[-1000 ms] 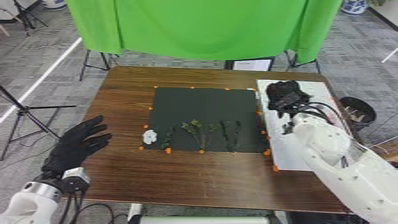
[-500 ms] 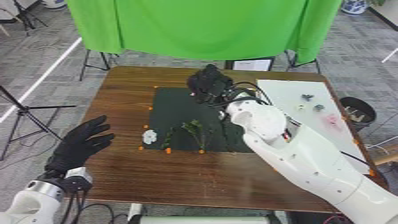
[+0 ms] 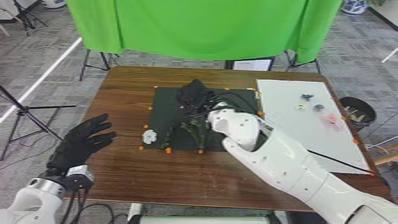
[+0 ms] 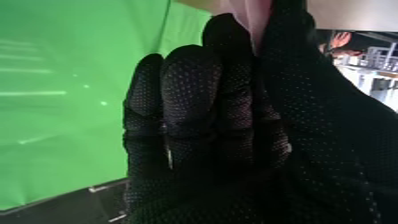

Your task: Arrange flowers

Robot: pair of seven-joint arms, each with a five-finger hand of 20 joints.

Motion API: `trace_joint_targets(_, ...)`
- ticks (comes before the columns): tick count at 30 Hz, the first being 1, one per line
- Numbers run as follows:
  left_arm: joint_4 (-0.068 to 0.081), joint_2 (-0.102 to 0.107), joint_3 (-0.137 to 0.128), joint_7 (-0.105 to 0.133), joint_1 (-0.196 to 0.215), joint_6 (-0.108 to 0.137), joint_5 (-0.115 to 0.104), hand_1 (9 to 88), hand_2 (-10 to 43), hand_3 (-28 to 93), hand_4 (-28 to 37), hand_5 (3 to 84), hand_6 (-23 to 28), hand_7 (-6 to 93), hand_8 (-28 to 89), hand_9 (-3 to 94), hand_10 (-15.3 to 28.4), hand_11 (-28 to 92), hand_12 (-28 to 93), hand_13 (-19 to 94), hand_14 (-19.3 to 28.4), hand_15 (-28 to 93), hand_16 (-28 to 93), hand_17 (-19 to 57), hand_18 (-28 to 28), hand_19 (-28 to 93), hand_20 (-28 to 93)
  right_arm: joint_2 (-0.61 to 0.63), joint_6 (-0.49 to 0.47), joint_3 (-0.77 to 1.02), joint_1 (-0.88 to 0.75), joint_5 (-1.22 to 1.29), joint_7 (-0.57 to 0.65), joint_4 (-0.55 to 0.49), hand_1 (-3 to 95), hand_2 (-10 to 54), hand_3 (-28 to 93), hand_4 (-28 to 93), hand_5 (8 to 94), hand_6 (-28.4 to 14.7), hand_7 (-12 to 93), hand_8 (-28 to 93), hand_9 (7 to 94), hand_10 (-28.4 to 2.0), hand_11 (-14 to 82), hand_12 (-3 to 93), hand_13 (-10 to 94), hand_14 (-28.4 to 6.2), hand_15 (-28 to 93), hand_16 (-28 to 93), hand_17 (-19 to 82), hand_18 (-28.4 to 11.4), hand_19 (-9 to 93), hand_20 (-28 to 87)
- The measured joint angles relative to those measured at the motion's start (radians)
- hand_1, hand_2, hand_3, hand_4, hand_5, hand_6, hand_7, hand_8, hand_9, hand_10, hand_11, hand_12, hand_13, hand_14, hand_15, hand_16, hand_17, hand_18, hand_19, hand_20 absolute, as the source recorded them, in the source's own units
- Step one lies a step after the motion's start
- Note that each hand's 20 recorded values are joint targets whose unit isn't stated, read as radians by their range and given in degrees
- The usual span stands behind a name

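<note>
Pink flower (image 4: 251, 15), one: sitting between the thumb and fingers of the right hand (image 3: 195, 97), above the dark sheet (image 3: 164, 102). Grip: closing on the flower, thumb pressing against the fingers. Likely fault: petals creasing or tearing, the pinch being too tight for something so soft; with too light a pinch, the flower slipping out and landing askew. Second likely fault: petals clinging to the glove fabric at release, the flower then lifting away from its intended place.

Leafy sprig (image 3: 190, 131), green, one: lying on the dark sheet, close to the right hand. Risk: the hand or its black cables (image 3: 236, 100) brushing the sprig and pulling it out of line, if passing too low.

White flower (image 3: 149, 136), one: resting near the sheet's left edge, beside a thin green stem (image 3: 166, 140). Risk: seemingly slighter, the right hand being farther off; a sideways sweep could be nudging either piece.

White board (image 3: 284, 90), one: lying to the right of the dark sheet, bearing small loose blooms, a pink one (image 3: 332, 119) among them. Risk: the forearm, crossing over its near part, catching a bloom if dipping.

Left hand (image 3: 75, 145), one: waiting at the table's left side, fingers extending loosely, holding nothing; presenting little hazard.
</note>
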Motion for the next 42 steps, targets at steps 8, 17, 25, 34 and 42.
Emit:
trace_joint_targets(8, 0.005, 0.012, 0.012, 0.006, -0.014, 0.0, -0.001, 25.9, -2.6, 72, -28.2, 29.8, 5.6, 22.5, -12, 24.5, 13.3, 29, 15, 23, 17.9, 43, -5, -7.6, 22.4, 47, 6, -0.041, 0.02, -0.031, -0.002, -0.019, 0.003, 0.034, 46.0, -9.2, 84, -28, 64.6, 4.3, 54, 4, 79.0, -5.6, 25.8, 51.2, 68, -4.2, 65, 34, 25, -15.9, 71, 41)
trace_joint_targets(17, 0.012, 0.023, 0.022, 0.009, -0.029, 0.001, -0.001, 25.8, -2.7, 72, -28.3, 29.8, 5.7, 22.5, -12, 24.4, 13.2, 29, 15, 23, 17.8, 43, -5, -7.6, 22.4, 47, 6, -0.055, 0.076, -0.078, 0.004, -0.027, 0.012, 0.068, 46.1, -9.2, 83, -28, 64.5, 4.9, 54, 4, 79.4, -5.3, 23.6, 50.4, 66, -4.1, 65, 35, 25, -15.7, 71, 41)
trace_joint_targets(25, 0.017, 0.031, 0.031, 0.009, -0.045, 0.0, -0.001, 25.9, -2.7, 72, -28.3, 29.8, 5.7, 22.6, -12, 24.5, 13.2, 29, 15, 23, 18.0, 43, -5, -7.6, 22.4, 47, 6, -0.067, 0.136, -0.105, 0.01, -0.035, 0.047, 0.098, 44.4, -9.1, 80, -28, 60.2, 4.9, 54, 1, 75.9, -4.9, 21.7, 49.9, 64, -4.0, 66, 34, 24, -15.6, 70, 41)
trace_joint_targets(34, 0.018, 0.03, 0.031, 0.008, -0.049, -0.001, 0.0, 25.9, -2.5, 72, -28.3, 29.8, 5.6, 22.7, -12, 24.5, 13.3, 29, 15, 23, 17.8, 42, -5, -7.7, 22.5, 47, 5, -0.069, 0.136, -0.105, 0.011, -0.048, 0.063, 0.097, 40.4, -9.5, 79, -28, 57.5, 3.6, 51, -2, 69.8, -5.2, 25.4, 41.9, 60, -4.7, 69, 27, 23, -15.8, 70, 42)
trace_joint_targets(42, 0.019, 0.03, 0.03, 0.007, -0.05, -0.001, 0.0, 25.8, -2.6, 72, -28.2, 29.8, 5.7, 22.5, -12, 24.5, 13.3, 29, 15, 23, 17.8, 42, -5, -7.6, 22.4, 47, 5, -0.069, 0.136, -0.105, 0.012, -0.048, 0.072, 0.094, 39.9, -9.5, 77, -28, 56.8, 3.6, 51, -3, 68.2, -5.6, 29.5, 37.4, 60, -4.6, 70, 26, 22, -15.9, 69, 42)
